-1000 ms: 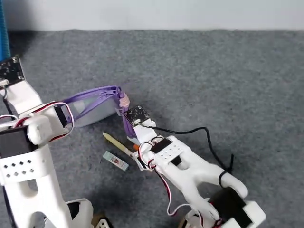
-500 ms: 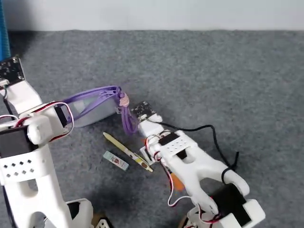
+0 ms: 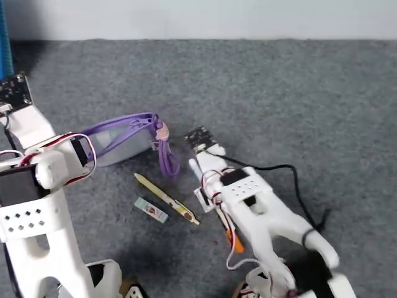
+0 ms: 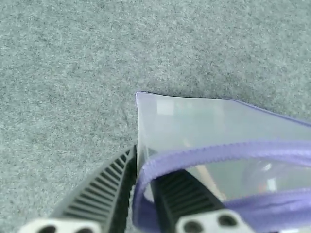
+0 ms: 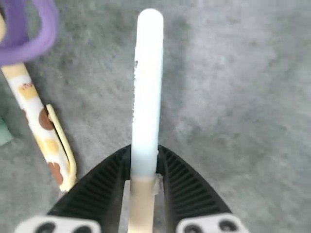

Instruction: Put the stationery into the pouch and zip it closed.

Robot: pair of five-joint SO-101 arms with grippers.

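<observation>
A translucent pouch [image 3: 121, 144] with a purple zipper rim lies open at the left, its purple strap [image 3: 166, 158] trailing toward the middle. My left gripper [image 4: 141, 162] is shut on the pouch [image 4: 194, 126] at its corner rim. To the right of the strap, my right gripper [image 5: 144, 153] is shut on a white pen [image 5: 147, 82], which sticks out ahead of the jaws. The white pen [image 3: 194, 166] points toward the far side of the table. A patterned pen [image 3: 166, 198] and a small eraser [image 3: 151, 210] lie on the carpet in front of the pouch.
Grey carpet [image 3: 298, 99] covers the table, with open room to the right and toward the far edge. A black cable [image 3: 291, 174] runs along the right arm. A pale wall [image 3: 198, 18] closes off the far side.
My right arm has shifted right, away from the pouch's strap, carrying the white pen. The patterned pen now lies uncovered. The left arm and pouch have stayed still.
</observation>
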